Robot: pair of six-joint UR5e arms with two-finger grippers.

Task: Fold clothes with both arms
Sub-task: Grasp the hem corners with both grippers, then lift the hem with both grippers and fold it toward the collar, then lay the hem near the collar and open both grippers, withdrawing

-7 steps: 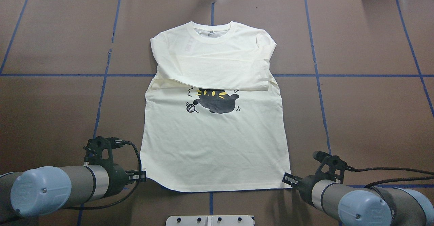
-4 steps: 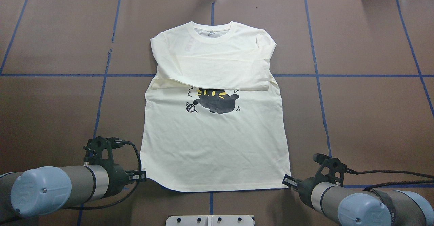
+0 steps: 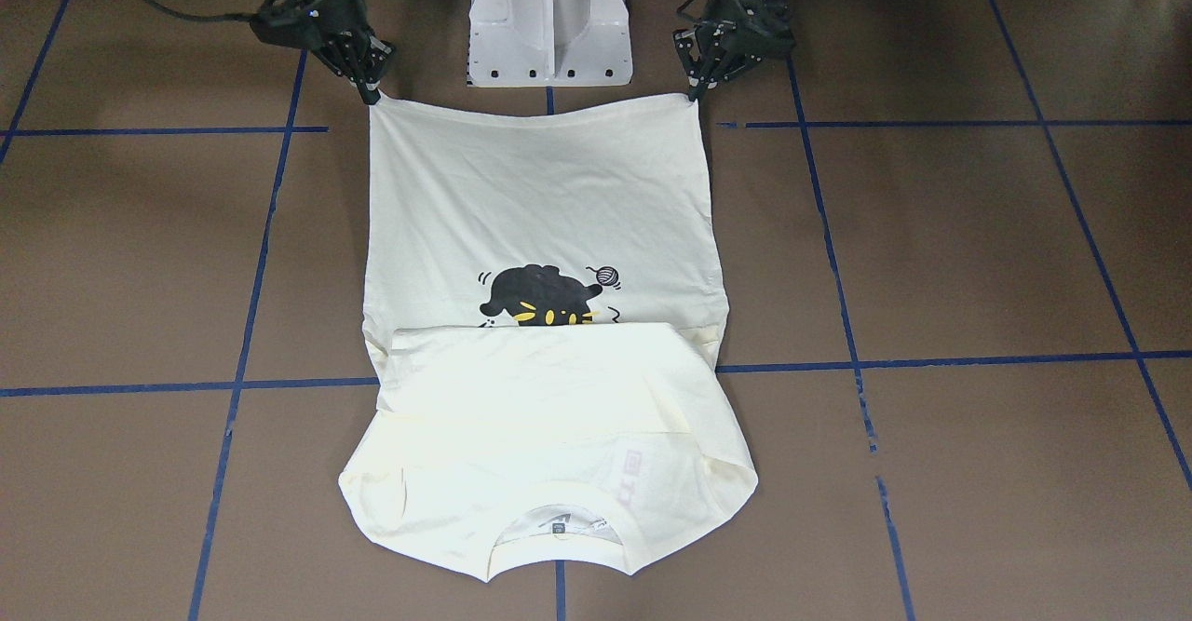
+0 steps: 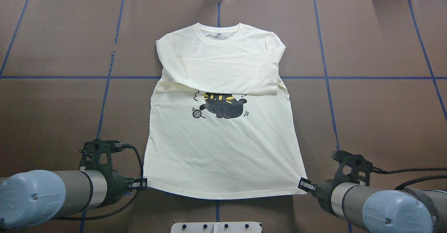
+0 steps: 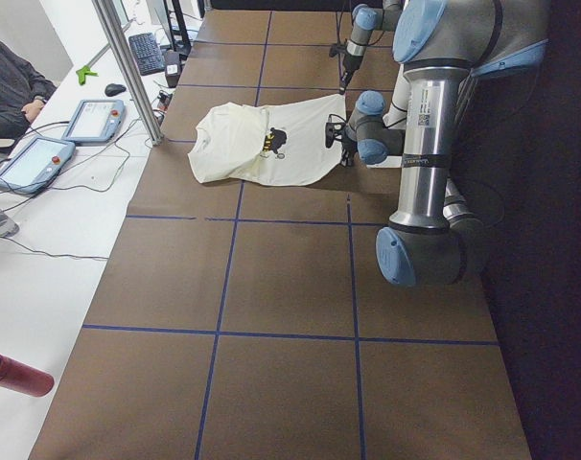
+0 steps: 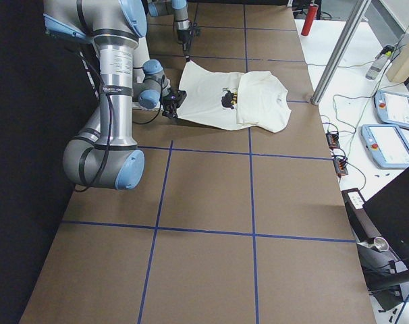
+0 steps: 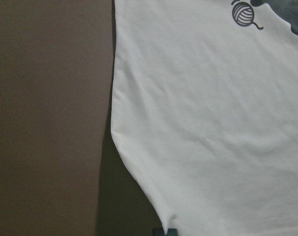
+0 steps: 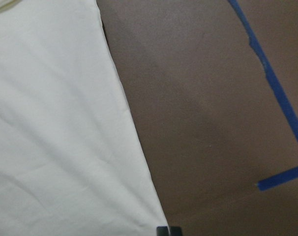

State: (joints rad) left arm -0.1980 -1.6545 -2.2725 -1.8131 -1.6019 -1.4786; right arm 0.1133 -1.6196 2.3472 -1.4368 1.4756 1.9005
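On top of the big brown table (image 4: 384, 44), marked with blue tape lines (image 4: 324, 51), lies the cream T-shirt (image 4: 223, 156). It sits in the middle of the table with the picture side up. Its neck hole (image 4: 220, 34) points away from the robot, and its bottom edge is close to the robot. Cream cloth is folded across the chest.

The left arm (image 4: 52, 194) and the right arm (image 4: 384, 208) both reach in low from the robot's side. Each one goes to a bottom corner of the shirt.

The left gripper (image 4: 141, 183) is pinched tight on the shirt's bottom corner on its own side. The right gripper (image 4: 303, 184) is pinched tight on the other bottom corner. The bottom edge is pulled out straight between them. In the view from across the table, both corners are drawn up to little points at the black claws.

A black cat (image 4: 225, 106) with yellow eyes is printed on the shirt. The folded cloth hides the top of it. A little ball of yarn (image 4: 197, 113) is drawn just beside the cat.
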